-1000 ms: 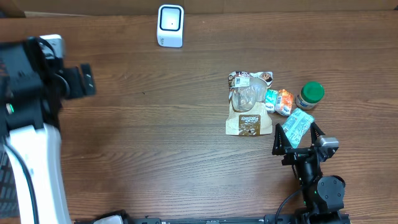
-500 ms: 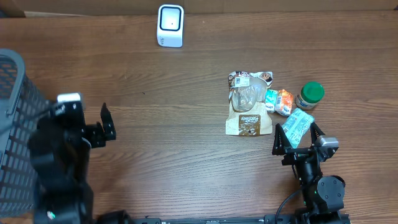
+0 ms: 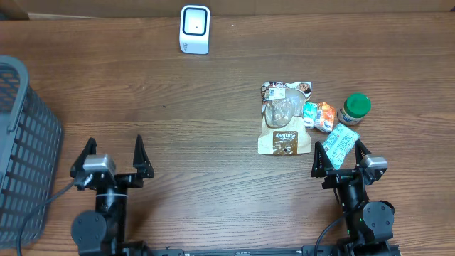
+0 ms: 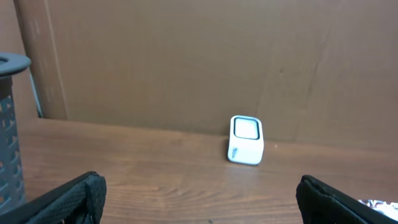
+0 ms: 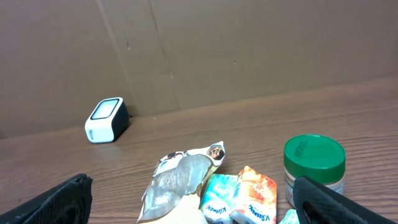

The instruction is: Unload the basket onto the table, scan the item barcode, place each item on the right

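The left hand (image 3: 114,144) sat at the near left of the desk (image 3: 199,142), its fingers spread wide and holding nothing, with a grey basket (image 3: 25,135) at the left edge beside it. The right hand (image 3: 338,147) sat at the near right, also spread wide. The items lay clustered on the right side, just beyond that hand: a brown pouch (image 3: 283,121) lying flat, a small orange and teal packet (image 3: 319,115) just to its right, a green-lidded jar (image 3: 354,108) upright further right, and a blue and white sachet (image 3: 340,141) nearest. From above, the sachet lay between the right fingers; whether it touched them could not be told. The white scanner (image 3: 195,29) stood at the far edge, well apart from the items.
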### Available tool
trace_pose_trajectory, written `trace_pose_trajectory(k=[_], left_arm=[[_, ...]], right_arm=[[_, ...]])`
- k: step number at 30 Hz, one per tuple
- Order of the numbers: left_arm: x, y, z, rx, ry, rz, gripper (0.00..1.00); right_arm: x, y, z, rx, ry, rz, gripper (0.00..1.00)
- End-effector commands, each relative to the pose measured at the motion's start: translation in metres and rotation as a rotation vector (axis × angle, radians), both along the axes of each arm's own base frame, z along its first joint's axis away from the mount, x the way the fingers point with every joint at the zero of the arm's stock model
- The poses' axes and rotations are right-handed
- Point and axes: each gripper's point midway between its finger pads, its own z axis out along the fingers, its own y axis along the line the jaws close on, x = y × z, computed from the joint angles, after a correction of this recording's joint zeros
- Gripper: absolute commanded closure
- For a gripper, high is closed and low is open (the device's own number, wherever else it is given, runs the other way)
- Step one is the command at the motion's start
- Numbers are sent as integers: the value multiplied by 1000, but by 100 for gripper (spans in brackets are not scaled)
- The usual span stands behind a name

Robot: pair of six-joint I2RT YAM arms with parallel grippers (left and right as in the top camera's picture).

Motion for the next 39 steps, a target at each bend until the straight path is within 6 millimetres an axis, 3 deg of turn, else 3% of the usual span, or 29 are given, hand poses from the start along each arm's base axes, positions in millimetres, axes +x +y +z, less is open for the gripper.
trace_pose_trajectory(k=[1,16,39], left_arm=[[-2,0,-14,-43,-34,4,1],[5,5,-96,-59,124,28,0],[5,5,-96,-59,123,31,1]], right_arm=[[0,0,-2,-4,-4,-4,0],[0,0,-2,-4,-4,-4,0],[0,0,-2,-4,-4,-4,0]])
